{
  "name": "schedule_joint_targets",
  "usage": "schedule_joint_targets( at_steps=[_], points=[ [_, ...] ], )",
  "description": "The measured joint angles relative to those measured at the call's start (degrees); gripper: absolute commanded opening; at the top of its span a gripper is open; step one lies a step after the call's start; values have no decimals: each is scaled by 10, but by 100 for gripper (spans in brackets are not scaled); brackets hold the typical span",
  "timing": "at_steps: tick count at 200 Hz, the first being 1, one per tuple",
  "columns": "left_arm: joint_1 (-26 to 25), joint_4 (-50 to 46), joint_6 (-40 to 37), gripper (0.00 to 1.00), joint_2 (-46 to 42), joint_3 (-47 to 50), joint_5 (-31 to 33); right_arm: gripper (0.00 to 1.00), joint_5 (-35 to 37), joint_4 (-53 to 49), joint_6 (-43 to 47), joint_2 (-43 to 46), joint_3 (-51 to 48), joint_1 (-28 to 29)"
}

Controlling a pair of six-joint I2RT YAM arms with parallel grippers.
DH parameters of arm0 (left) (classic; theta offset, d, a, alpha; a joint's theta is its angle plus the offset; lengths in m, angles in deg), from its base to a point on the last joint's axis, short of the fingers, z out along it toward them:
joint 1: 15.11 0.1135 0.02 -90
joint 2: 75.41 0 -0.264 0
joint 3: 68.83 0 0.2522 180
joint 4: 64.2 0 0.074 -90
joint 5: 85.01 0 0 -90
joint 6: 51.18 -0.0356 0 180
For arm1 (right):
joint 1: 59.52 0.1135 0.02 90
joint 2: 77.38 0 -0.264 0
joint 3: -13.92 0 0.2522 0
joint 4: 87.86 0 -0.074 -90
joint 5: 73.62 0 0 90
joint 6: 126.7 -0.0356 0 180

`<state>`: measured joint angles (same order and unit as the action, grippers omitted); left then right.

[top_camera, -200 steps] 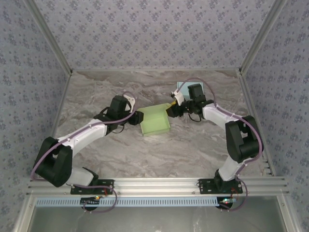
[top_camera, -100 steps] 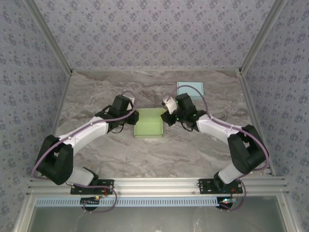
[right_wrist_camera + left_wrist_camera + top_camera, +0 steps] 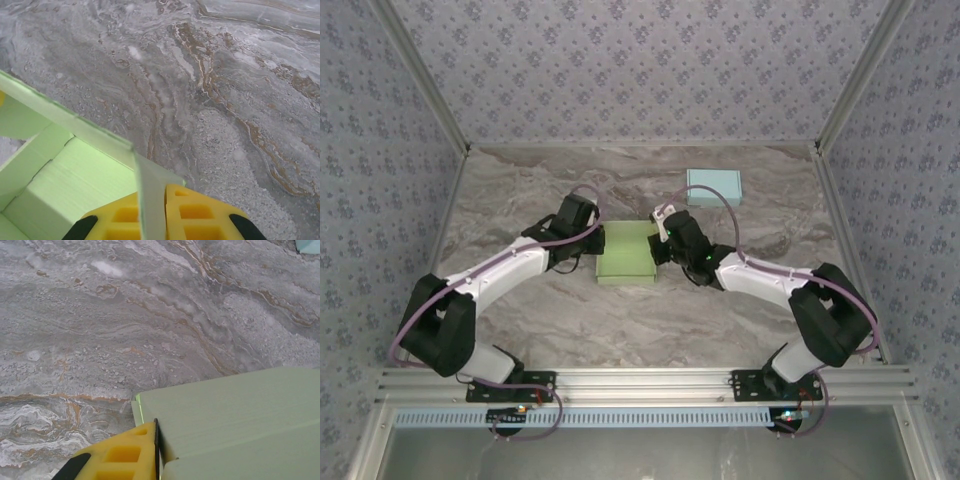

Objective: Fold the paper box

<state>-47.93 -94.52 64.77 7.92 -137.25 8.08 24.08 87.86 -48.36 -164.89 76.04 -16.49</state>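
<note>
The light green paper box (image 3: pixel 627 253) lies flat on the marble table, mid-table between the two arms. My left gripper (image 3: pixel 597 247) is at the box's left edge. In the left wrist view its yellow finger (image 3: pixel 120 455) presses a side wall of the paper box (image 3: pixel 235 410); the other finger is hidden behind that wall. My right gripper (image 3: pixel 661 244) is at the box's right edge. There both yellow fingers (image 3: pixel 200 215) pinch a thin upright green wall (image 3: pixel 150 195), with the box's open inside (image 3: pixel 65 190) to the left.
A pale blue box (image 3: pixel 713 187) sits at the back right of the table, and its corner shows in the left wrist view (image 3: pixel 309 245). Patterned walls enclose the table (image 3: pixel 520 310) on three sides, and a metal rail runs along the near edge.
Both grippers have closed on the green box's side walls. The box has slid left and turned square. The right arm followed it left, uncovering the blue box.
</note>
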Motion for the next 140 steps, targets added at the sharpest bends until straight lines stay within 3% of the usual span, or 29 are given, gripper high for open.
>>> schedule_joint_targets(
  at_steps=[65, 105, 140],
  points=[
    [-10, 28, 49, 13, -1, 30, 9, 14, 126, 13, -108, 0, -12, 68],
    [-19, 64, 82, 14, -22, 83, 3, 23, 196, 19, -170, 0, -32, 125],
    [-23, 60, 87, 14, -37, 100, -6, 33, 211, 43, -215, 0, -49, 142]
  ],
)
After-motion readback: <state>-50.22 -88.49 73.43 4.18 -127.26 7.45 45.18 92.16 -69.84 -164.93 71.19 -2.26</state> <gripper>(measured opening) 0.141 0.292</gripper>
